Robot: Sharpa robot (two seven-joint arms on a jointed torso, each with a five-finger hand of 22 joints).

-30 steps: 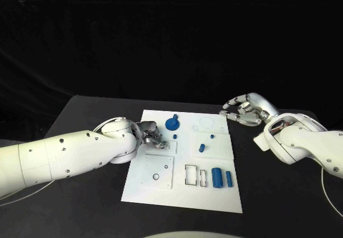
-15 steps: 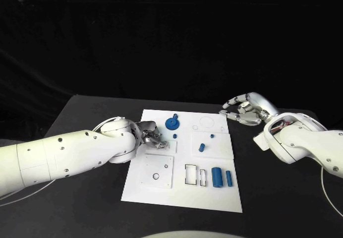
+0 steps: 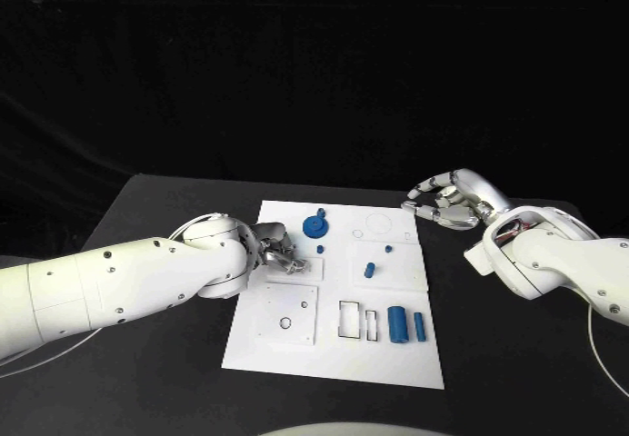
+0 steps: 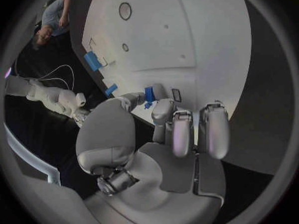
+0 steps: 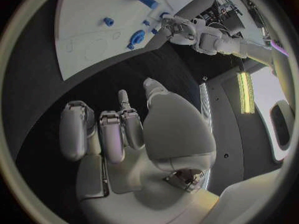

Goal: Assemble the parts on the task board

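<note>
1. On the white rectangular task board (image 3: 334,300), at its left edge, I see my left hand (image 3: 278,252) closed above a small white plate.
2. My right hand (image 3: 450,203) hovers beside the board's far right corner, fingers curled, holding nothing.

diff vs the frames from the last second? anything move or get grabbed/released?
No clear change. The left hand stays low over the white task board, its fingers closed above a small white plate. The right hand keeps hovering beside the board's far right corner, holding nothing. The round blue disc and two blue cylinders lie as before.
</note>
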